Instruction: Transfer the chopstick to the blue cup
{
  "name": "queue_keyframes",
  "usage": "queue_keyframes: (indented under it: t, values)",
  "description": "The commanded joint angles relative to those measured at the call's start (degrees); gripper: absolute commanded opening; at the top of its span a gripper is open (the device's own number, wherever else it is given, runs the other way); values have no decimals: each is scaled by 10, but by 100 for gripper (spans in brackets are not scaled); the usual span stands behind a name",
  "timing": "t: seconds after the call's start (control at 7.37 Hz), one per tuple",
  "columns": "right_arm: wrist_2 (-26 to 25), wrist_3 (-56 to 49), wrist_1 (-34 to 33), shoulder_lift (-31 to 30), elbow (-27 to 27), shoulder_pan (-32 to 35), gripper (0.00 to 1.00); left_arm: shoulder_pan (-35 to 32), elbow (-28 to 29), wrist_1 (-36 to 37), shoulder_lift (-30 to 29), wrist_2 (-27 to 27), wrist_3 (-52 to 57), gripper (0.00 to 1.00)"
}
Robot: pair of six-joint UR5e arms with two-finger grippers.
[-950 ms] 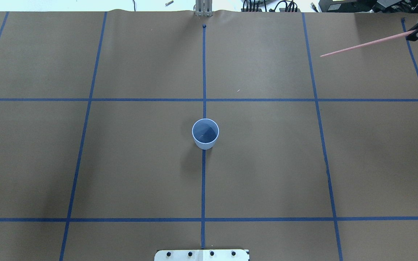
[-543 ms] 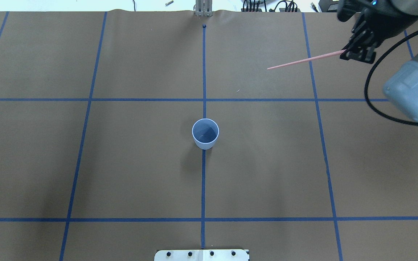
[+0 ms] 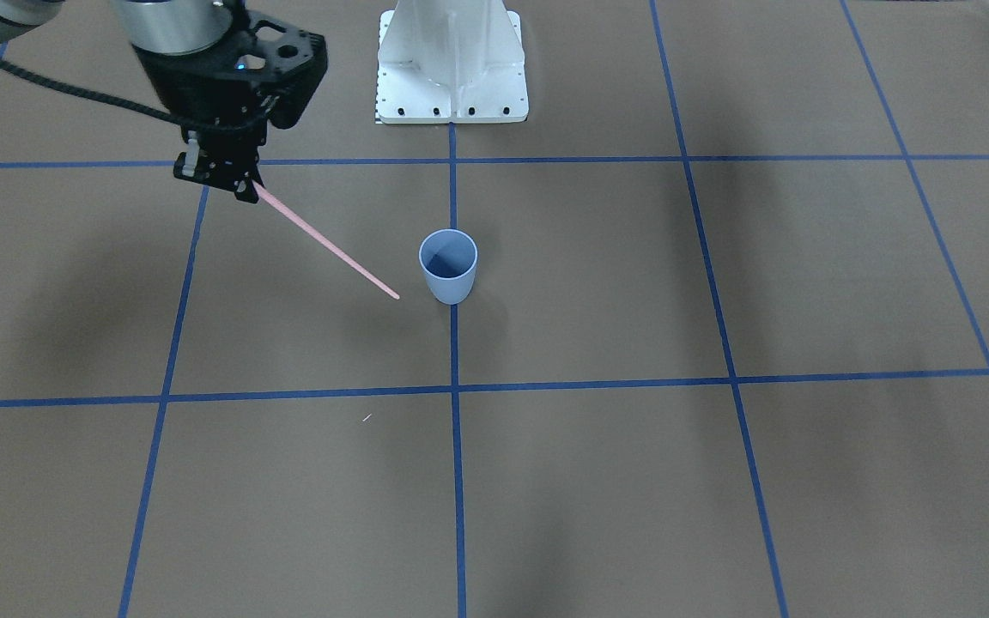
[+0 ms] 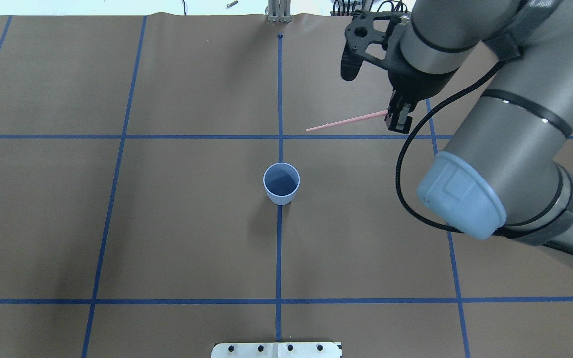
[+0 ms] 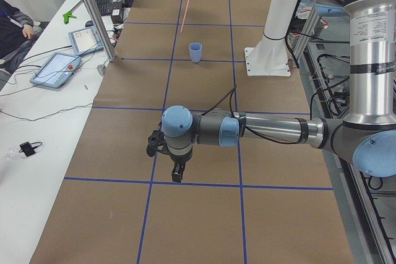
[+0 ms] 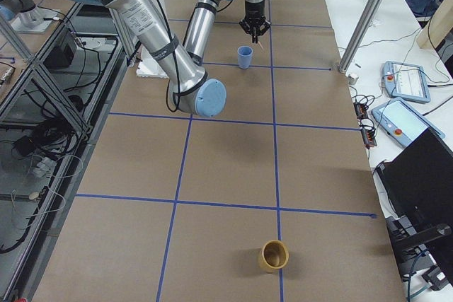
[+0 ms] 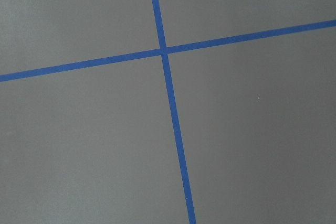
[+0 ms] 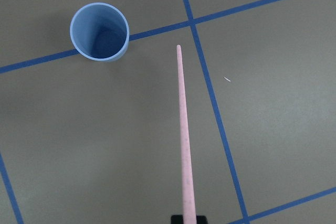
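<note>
Much of the gap closed within a second: swung in from the far right corner of the worktop (image 4: 167,223), right hand (image 4: 399,119) pinched shut on one end of the chopstick (image 4: 346,122), free tip short of the blue cup (image 4: 281,184), not yet over its mouth. Thin, straight, pale pink stick; smooth tapered plastic tumbler, upright. Left hand (image 5: 175,168) well apart; open or shut, impossible to tell.

My right hand (image 6: 255,31) hangs tips-down over the desk (image 6: 226,153), and the chopstick (image 6: 260,42) slants out from its fingertips. The blue cup (image 6: 244,56) stands upright just nearside of the hand, clear of the stick. Well apart from the hand, at the desk's near end, I see a tan cup (image 6: 274,254).
</note>
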Motion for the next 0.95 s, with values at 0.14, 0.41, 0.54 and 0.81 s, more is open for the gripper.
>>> queue_keyframes:
  t: [0.14, 0.41, 0.54, 0.81]
  values:
    - [-41, 34, -56, 64, -43, -65, 0, 0, 4, 0, 0, 0, -1, 99]
    - [-52, 54, -83, 87, -58, -93, 0, 0, 4, 0, 0, 0, -1, 99]
    - [-69, 56, -86, 87, -65, -108, 0, 0, 5, 0, 0, 0, 0, 99]
    - [-76, 58, -92, 89, -80, -121, 0, 0, 8, 0, 0, 0, 0, 99]
